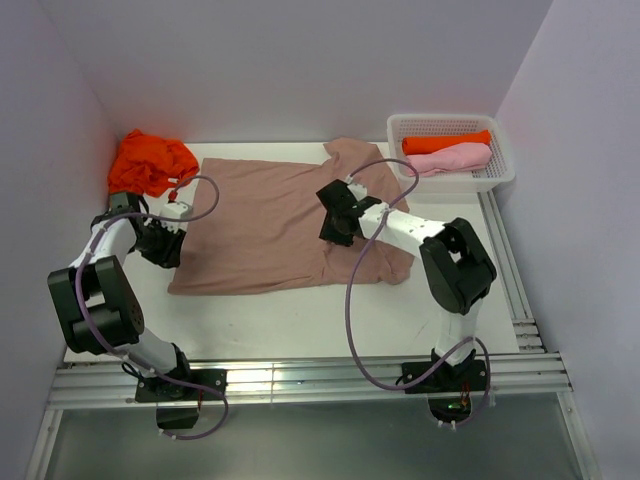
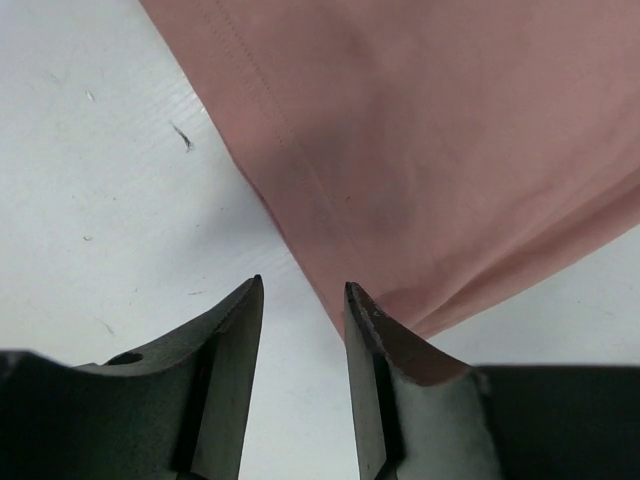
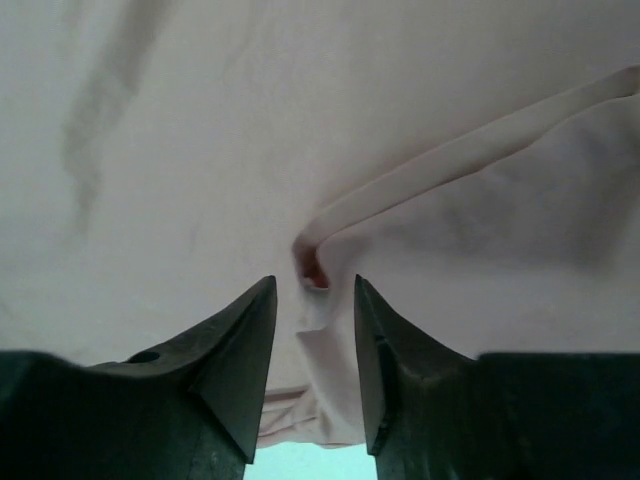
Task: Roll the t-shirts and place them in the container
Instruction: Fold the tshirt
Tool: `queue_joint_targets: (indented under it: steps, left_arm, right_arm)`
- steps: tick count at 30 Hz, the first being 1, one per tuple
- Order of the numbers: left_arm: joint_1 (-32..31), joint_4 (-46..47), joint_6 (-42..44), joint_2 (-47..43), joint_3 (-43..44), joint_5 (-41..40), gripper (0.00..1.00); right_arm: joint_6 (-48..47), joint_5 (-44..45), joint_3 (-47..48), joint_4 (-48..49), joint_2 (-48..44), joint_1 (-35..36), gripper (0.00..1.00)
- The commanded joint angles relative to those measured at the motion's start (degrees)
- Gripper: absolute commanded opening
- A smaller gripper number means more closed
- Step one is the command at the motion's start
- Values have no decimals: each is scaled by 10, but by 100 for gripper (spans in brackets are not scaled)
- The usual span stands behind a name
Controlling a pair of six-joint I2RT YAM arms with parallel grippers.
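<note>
A white table (image 1: 290, 310) carried everything, and the pinkish-brown t-shirt (image 1: 255, 220) lay spread flat across its middle, unrolled, its hem towards the left and its collar end towards the right. The right arm (image 1: 455, 265) reached in over that shirt's right part, while the left arm (image 1: 95, 290) bent round to the shirt's left edge. A white mesh basket (image 1: 504, 165) stood just beyond the shirt's far right corner, apart from it. A crumpled orange t-shirt (image 1: 150, 162) sat in a heap off the shirt's far left corner, close to it. Inside the basket, on the side away from the spread shirt, lay a rolled orange t-shirt (image 1: 445, 143), and a rolled light pink t-shirt (image 1: 450, 159) lay against it on the nearer side. The left gripper (image 2: 303, 295) hung low at the spread shirt's near left corner with its jaws partly parted; bare table showed in the gap, the shirt's edge ran just beside one finger, and nothing was held. The right gripper (image 3: 315, 290) sat low over the spread shirt's right part, its jaws likewise partly parted, with a small raised fold of that shirt lying in the gap; whether the pads touched the fold could not be told.
</note>
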Motion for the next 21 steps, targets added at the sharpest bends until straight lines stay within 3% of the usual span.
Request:
queue_joint_targets:
  steps: [1,11,21]
  left_arm:
    - [18,0,2,11,14,-2,45]
    - [56,-42,14,45,48,24,49]
    - [58,-56,12,60,52,23,49]
  right_arm:
    - [-21,21,26,-21,-11,-17,45]
    - [-36,71,-49,-53,-102,-103,49]
    - [-73,50,-41,-37,-57,-153,48]
